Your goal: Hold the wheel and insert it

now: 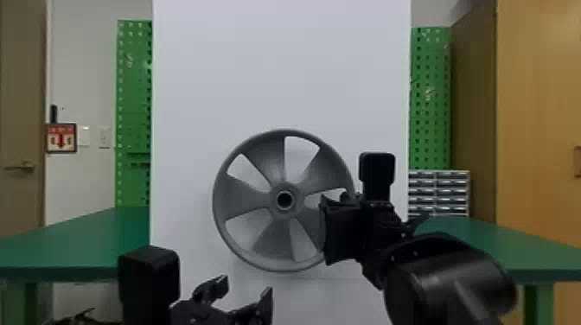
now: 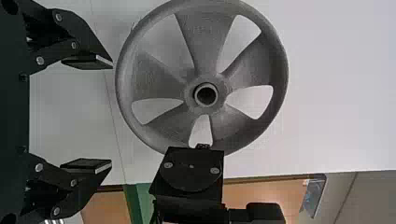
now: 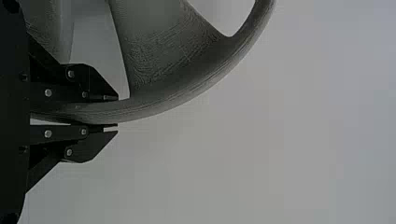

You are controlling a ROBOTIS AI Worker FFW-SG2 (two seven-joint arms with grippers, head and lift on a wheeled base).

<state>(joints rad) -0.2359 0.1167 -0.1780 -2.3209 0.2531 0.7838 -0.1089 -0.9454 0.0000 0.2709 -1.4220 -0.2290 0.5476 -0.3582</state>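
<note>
Head view: wheel (image 1: 276, 242) upright in front of the white panel (image 1: 281, 65), right gripper (image 1: 325, 229) pinching its rim (image 1: 217, 199) on the robot's right. Left gripper (image 1: 247, 284) spread and empty, low, near the wheel's underside.

Handling, my guess: stiff, fairly light, probably hard plastic. Smooth rim could slip or pivot in a one-sided pinch; spokes (image 1: 246, 201) might chip if knocked. Best second hold: rim, opposite side, hub (image 1: 284, 199) kept clear for lining up.

Can't make out: what sits behind the hub, whether the wheel touches the panel, whether it's seated at all. Right gripper masks some rim; right wrist view crops most of the wheel.
</note>
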